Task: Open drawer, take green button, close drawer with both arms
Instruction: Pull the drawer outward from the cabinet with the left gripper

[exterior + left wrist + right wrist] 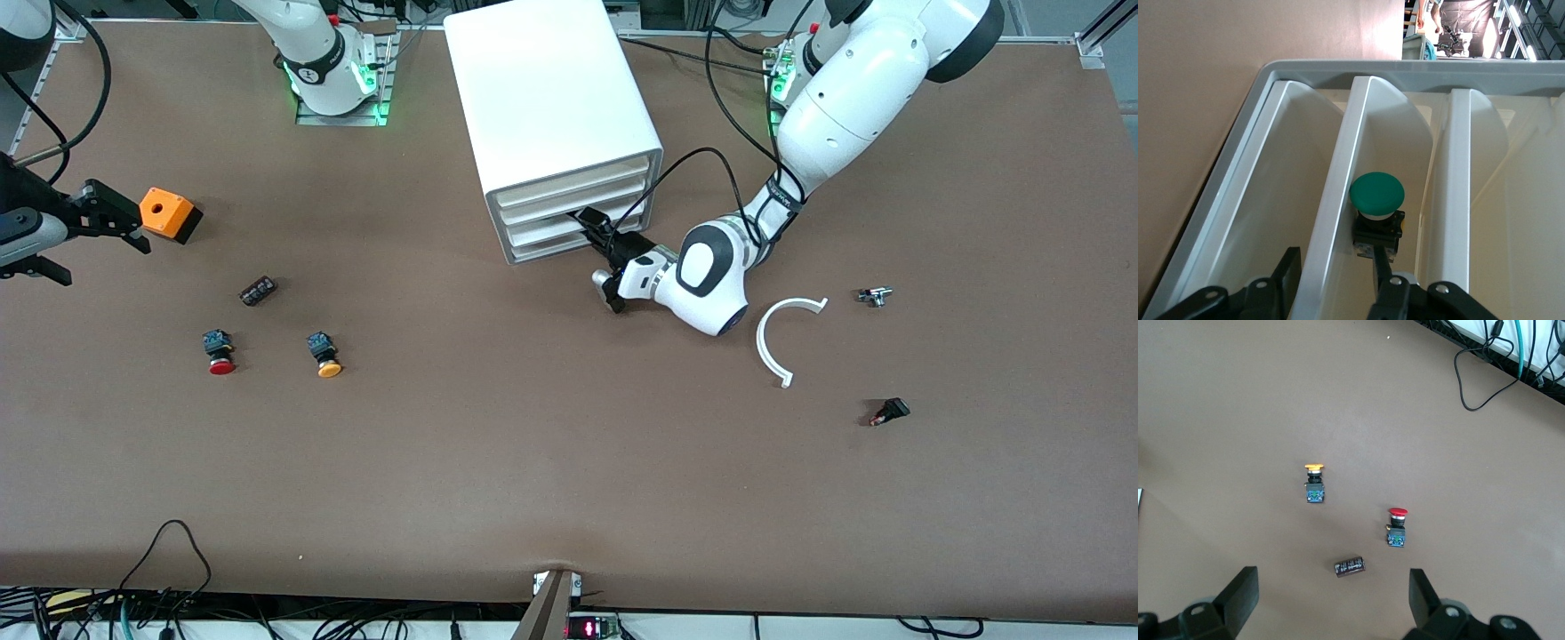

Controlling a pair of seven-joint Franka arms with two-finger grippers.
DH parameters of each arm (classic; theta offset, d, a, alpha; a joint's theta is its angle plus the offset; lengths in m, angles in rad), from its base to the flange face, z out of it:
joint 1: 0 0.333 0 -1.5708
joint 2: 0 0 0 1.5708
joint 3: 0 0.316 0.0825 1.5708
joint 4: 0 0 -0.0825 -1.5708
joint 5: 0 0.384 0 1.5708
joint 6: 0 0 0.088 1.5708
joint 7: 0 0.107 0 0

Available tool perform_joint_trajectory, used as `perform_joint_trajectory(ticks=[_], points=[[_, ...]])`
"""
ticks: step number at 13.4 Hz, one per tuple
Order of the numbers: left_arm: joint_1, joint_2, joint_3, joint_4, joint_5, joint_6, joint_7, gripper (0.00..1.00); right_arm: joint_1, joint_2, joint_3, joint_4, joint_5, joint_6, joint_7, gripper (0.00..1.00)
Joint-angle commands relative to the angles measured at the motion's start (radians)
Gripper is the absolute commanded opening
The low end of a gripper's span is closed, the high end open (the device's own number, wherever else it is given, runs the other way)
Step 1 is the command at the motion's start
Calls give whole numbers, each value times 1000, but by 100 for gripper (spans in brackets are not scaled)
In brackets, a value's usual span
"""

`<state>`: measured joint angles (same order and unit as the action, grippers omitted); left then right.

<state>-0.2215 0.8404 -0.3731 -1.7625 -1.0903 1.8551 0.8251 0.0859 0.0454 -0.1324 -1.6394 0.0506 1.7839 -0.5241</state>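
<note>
The white four-drawer cabinet (551, 98) stands at the robots' edge of the table. My left gripper (594, 227) is at its front, on the third drawer (542, 229) from the top. In the left wrist view my left gripper (1335, 273) straddles that drawer's front lip (1348, 193), one finger outside and one inside. The green-capped button (1377, 193) lies in the drawer just past the inner finger. The front view does not show the button. My right gripper (89, 240) hangs open and empty over the right arm's end of the table, beside an orange box (169, 215).
A red-capped button (220, 351), an orange-capped button (324, 354) and a dark capacitor (258, 291) lie under my right gripper (1331, 600). A white C-shaped piece (782, 338), a small metal part (874, 296) and a small black part (889, 412) lie toward the left arm's end.
</note>
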Motion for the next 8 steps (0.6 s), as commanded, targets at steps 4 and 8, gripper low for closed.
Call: perform_joint_trajectory(ticks=[4,8], points=[[-33,12,3,-14,-59,55,39,0,8,7,-4,20,-5,-4,10,100],[-22,17,10,-3,-76,55,23,0,8,7,-4,20,-3,-4,10,100]])
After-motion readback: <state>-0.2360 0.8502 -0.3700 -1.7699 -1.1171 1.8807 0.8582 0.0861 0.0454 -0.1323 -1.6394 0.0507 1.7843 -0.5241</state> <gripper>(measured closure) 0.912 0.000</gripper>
